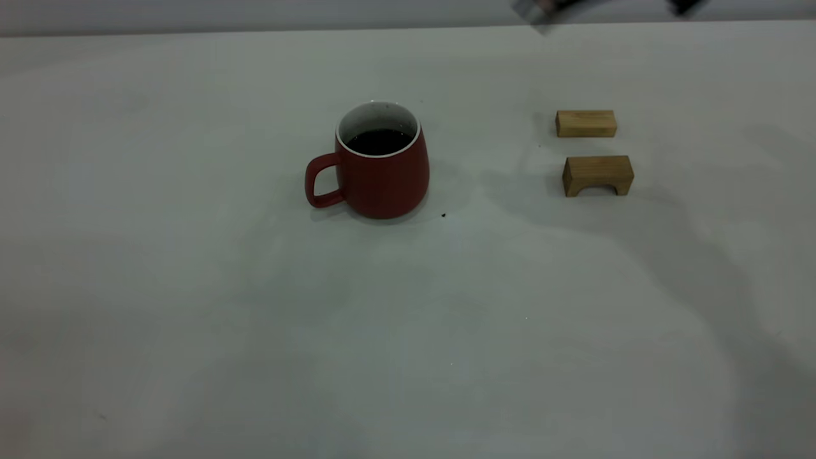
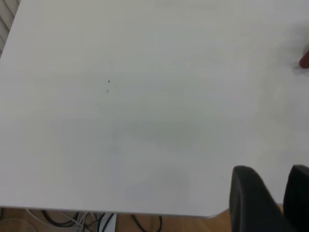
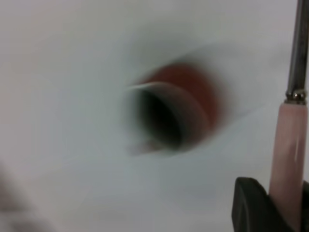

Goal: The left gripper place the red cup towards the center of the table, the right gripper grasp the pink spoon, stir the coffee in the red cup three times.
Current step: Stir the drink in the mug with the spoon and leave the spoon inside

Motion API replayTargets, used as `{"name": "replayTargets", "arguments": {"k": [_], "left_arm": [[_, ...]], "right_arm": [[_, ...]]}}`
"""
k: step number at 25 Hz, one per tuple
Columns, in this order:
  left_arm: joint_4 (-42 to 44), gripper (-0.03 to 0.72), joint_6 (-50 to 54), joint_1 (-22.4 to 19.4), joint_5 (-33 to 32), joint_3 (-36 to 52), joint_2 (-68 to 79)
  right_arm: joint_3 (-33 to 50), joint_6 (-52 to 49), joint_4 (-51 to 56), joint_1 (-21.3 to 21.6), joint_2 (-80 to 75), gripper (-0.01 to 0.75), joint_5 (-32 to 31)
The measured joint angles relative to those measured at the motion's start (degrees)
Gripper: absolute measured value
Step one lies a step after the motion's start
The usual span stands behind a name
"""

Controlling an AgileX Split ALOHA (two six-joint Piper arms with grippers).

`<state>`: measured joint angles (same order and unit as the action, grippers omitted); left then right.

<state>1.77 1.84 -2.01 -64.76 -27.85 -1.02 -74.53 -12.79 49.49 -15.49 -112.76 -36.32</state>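
Note:
The red cup [image 1: 382, 172] stands upright near the middle of the table [image 1: 255, 319], handle to the left, with dark coffee [image 1: 378, 141] inside. The right wrist view looks down on the cup [image 3: 193, 92], blurred, below and off to one side. My right gripper [image 3: 277, 186] is shut on the pale pink handle of the pink spoon [image 3: 289, 140]; its metal stem points away toward the table. Only a blurred piece of the right arm [image 1: 542, 11] shows in the exterior view. My left gripper [image 2: 273, 169] hangs over the table's edge, far from the cup [image 2: 304, 62], fingers slightly apart.
Two tan wooden blocks lie right of the cup: a plain one [image 1: 585, 123] farther back and a bridge-shaped one [image 1: 597, 174] nearer. A tiny dark speck [image 1: 444, 215] sits by the cup's base. Cables [image 2: 72, 220] hang beyond the table edge below the left gripper.

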Motion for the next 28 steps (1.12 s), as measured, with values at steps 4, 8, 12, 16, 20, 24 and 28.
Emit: {"name": "replayTargets", "arguments": {"k": [4, 8, 12, 16, 20, 24, 28], "left_arm": [[0.00, 0.244, 0.00, 0.00, 0.00, 0.00, 0.00], [0.00, 0.244, 0.00, 0.00, 0.00, 0.00, 0.00], [0.00, 0.244, 0.00, 0.00, 0.00, 0.00, 0.00], [0.00, 0.244, 0.00, 0.00, 0.00, 0.00, 0.00], [0.00, 0.244, 0.00, 0.00, 0.00, 0.00, 0.00], [0.00, 0.244, 0.00, 0.00, 0.00, 0.00, 0.00], [0.00, 0.244, 0.00, 0.00, 0.00, 0.00, 0.00]], "right_arm": [[0.19, -4.03, 25.35, -1.00, -0.16, 0.130, -3.36], [0.12, -10.15, 46.93, -5.55, -2.09, 0.130, -5.69], [-1.84, -14.83, 50.99, -7.13, -4.95, 0.130, -6.42], [-3.05, -23.48, 51.30, -7.01, -8.32, 0.130, -7.69], [-3.36, -28.87, 51.30, -7.39, -11.93, 0.130, -8.84], [-5.97, -29.55, 51.32, -7.39, -16.37, 0.129, -10.88], [-10.14, -29.60, 51.42, -7.39, -21.73, 0.128, -11.43]]}}
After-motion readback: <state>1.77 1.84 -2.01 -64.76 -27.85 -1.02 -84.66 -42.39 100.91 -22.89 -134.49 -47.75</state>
